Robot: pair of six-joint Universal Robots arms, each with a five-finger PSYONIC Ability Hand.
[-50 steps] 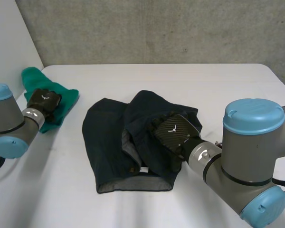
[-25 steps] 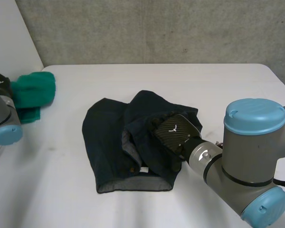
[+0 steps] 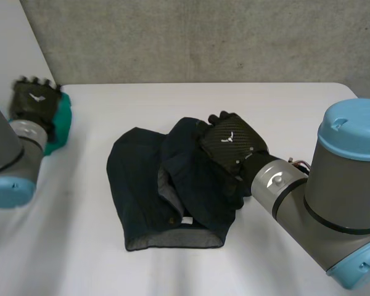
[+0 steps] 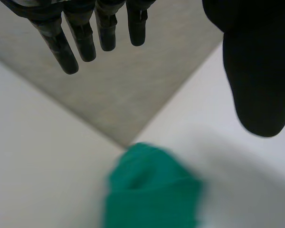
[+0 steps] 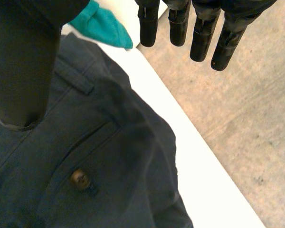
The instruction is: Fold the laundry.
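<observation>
Overhead, dark shorts (image 3: 154, 185) are lying crumpled on the bench (image 3: 283, 117), the right hand (image 3: 231, 145) hovering over their right side and the left hand (image 3: 34, 102) hanging beside a green cloth (image 3: 63, 123). Left wrist: fingers (image 4: 80, 33) are pointing straight, empty. Right wrist: fingers (image 5: 199, 33) are hanging straight, holding nothing, above the shorts' buttoned pocket (image 5: 80, 179).

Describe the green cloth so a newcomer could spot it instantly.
Start at the white table and go to its far corner on the robot's left side. There, beside the open left hand, lies a bunched cloth. It is bright green, unlike the dark navy garment at the table's middle.
</observation>
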